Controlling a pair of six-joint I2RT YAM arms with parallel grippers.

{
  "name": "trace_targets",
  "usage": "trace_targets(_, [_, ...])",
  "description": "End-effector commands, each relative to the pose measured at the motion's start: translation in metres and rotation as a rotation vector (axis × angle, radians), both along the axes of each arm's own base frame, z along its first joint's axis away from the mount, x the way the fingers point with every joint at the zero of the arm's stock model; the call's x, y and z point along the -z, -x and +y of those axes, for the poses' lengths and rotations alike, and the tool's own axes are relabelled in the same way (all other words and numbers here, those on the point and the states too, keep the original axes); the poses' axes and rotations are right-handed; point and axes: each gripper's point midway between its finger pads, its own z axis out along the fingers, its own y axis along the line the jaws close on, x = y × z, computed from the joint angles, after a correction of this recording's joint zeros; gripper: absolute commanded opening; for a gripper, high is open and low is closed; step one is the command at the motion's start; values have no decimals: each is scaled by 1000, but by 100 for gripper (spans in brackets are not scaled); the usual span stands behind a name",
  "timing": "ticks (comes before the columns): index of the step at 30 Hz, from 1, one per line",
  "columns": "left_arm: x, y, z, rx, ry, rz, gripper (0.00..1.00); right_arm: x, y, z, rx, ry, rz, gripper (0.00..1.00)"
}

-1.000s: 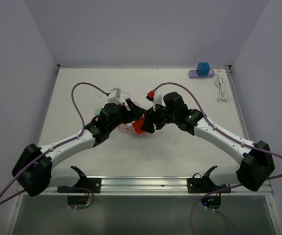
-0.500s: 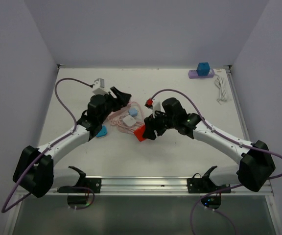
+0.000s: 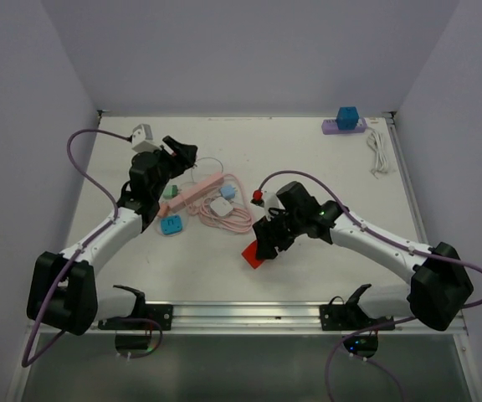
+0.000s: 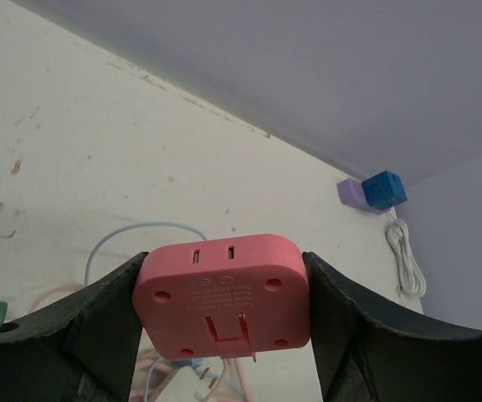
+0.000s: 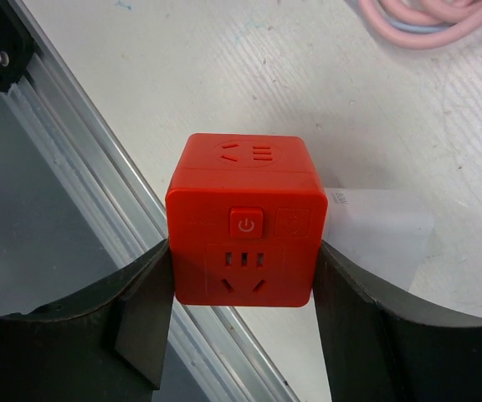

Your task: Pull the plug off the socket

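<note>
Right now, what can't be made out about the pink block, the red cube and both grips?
- Left wrist: the pink block in the left gripper shows one face only. Its far side lies behind that face.
- Right wrist: the red cube in the right gripper hides its own rear side.
- Top external: whether the white adapter is plugged in is too small to tell.

Top cam overhead, sees whole table (image 3: 325,159); wrist cams v. close, low, share tabletop bits w/ it.

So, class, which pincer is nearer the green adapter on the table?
Left. The left pincer grips the pink block in the air, nearer the green adapter; the right pincer holds the red cube well away from it.
</note>
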Motion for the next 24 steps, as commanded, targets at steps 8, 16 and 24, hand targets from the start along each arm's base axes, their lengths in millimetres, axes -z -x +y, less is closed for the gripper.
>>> trace_targets(8, [100,56,-39,261,-120,277,69,-47,-33,13,48,-67,-163,0])
trace_targets(16, [164,73,-58,281,-227,458,72,-49,-43,17,84,-67,-178,0])
trace_targets(24, [198,29,-61,218,-316,520,74,-51,-47,13,111,-54,-196,0])
